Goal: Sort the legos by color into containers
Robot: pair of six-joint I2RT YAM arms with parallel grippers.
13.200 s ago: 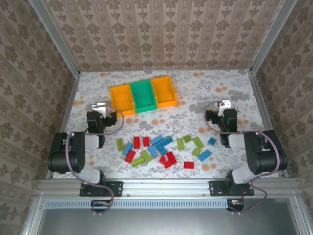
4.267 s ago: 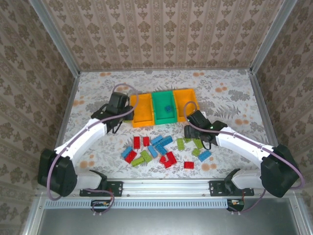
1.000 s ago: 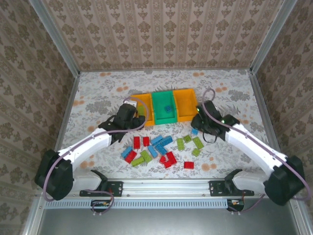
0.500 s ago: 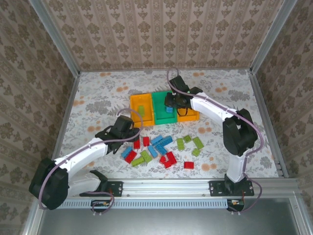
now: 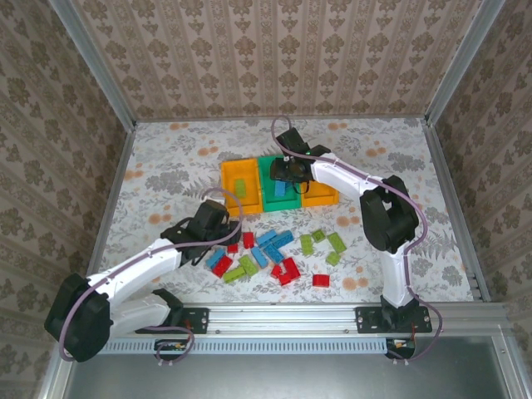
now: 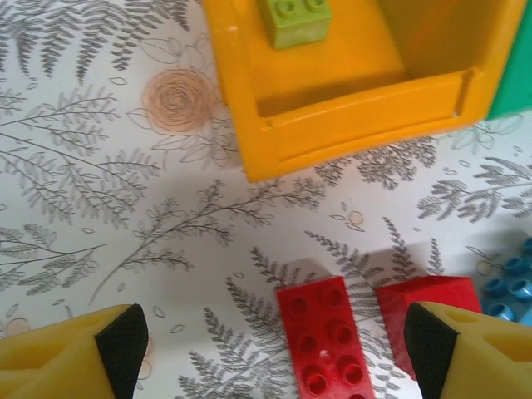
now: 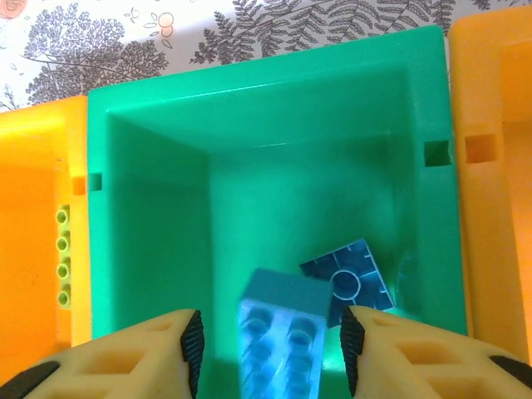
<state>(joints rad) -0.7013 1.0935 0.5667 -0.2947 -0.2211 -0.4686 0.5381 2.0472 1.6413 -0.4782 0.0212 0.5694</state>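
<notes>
Over on the left, the white left arm [image 5: 141,266] stretches out across the floral-patterned worktop [image 5: 399,166]. The left claw [image 6: 276,342] hangs low, its yellow fingers [image 6: 83,357] spread wide apart and gripping nothing. Between them lies a red studded plastic brick [image 6: 320,349], touched by neither finger. A second red brick [image 6: 428,312] sits just beside it to the right, partly hidden by the right finger, and the studs of a blue brick [image 6: 507,287] peek in at the edge.

Just beyond the red pair stands the left orange rectangular plastic bin [image 6: 349,116], with one lime green brick [image 6: 295,17] lying inside.

Next along is the green rectangular plastic bin [image 7: 266,108], touching its orange neighbour. The right claw [image 7: 268,341] hovers straight over it, fingers parted. A light blue brick [image 7: 283,312] shows between them with green visible on either side, so they are not pinching it. It looks blurred, and it is unclear whether it rests on the bin floor. Beside it a dark blue square brick [image 7: 345,278] lies underside up on the floor.

The right orange bin [image 7: 499,208] closes the row.

In front of the bins, the loose pile of red, blue and lime green bricks [image 5: 270,249] lies scattered on the worktop, lime ones [image 5: 337,243] at its right end.
</notes>
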